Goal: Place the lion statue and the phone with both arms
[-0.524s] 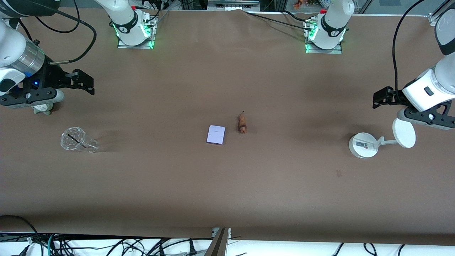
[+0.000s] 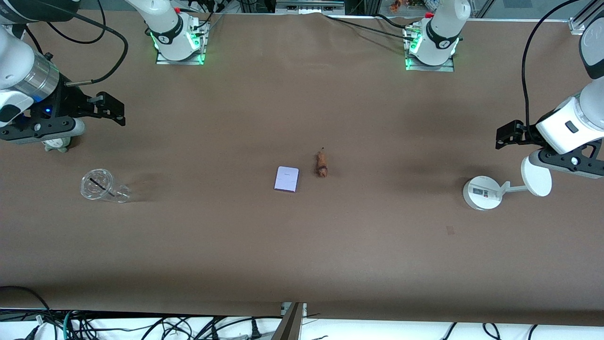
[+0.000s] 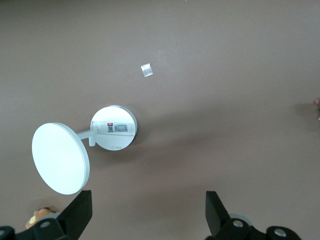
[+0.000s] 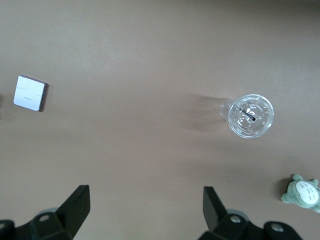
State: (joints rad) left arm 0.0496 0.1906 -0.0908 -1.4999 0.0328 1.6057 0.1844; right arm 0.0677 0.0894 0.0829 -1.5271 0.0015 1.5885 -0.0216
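Phone and lion statue lie side by side in the middle of the table, close but not touching. The phone is flat, pale and has rounded corners. It lies a bit nearer to the front camera than the lion statue and more toward the right arm's end. The lion statue is tiny, orange-brown, with a thin dark tail.

The right tool hangs in the air at the right arm's end of the table. Its two fingers are spread wide and hold nothing. Under it sits a small grey-green plush toy. A clear plastic cup stands upright near that toy, nearer to the front camera. The phone also shows in the right wrist view, well apart from the cup.

The left tool hangs in the air at the left arm's end of the table. Its fingers are spread wide too and hold nothing. Below it stands a white stand with a round base and a white disc on a short arm. A tiny pale scrap lies on the table near the stand.
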